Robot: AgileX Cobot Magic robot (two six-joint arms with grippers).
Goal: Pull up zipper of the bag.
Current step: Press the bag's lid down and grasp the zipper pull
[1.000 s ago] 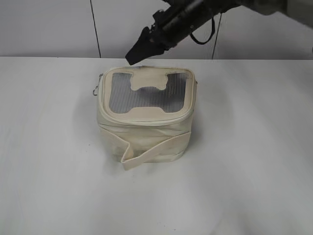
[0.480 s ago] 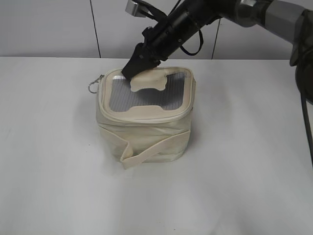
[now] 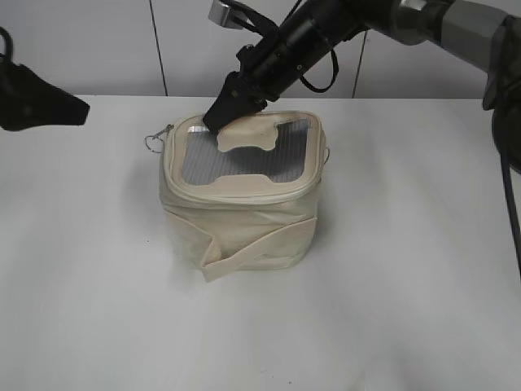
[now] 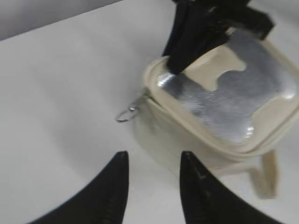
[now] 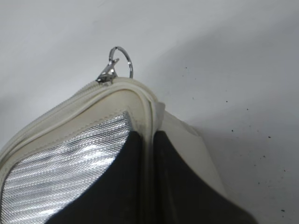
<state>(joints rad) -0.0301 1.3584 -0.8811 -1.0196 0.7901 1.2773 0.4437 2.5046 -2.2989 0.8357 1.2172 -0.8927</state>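
The cream-white bag point(image 3: 240, 220) stands mid-table with its mesh top panel point(image 3: 244, 159) facing up. My right gripper point(image 3: 218, 116) reaches in from the upper right and is shut on the rim at the top panel's back-left corner; in the right wrist view its fingers pinch the cream rim point(image 5: 148, 135). A silver zipper pull with a ring point(image 3: 153, 143) sticks out at the bag's left, close to that corner point(image 5: 122, 58). A second pull point(image 3: 327, 153) hangs at the right side. My left gripper point(image 4: 154, 155) is open and empty, left of the bag point(image 4: 224, 98) and above the table, short of the ring point(image 4: 125, 114).
The white table point(image 3: 407, 285) runs back to a pale wall point(image 3: 98, 41). A flat strap point(image 3: 252, 252) juts from the bag's front. The right arm and its cable point(image 3: 326, 49) cross above the bag's back edge.
My right gripper came down and closed on the bag's back-left rim, then held still. My left gripper has come into the exterior view from the left. The left ring pull shifted slightly.
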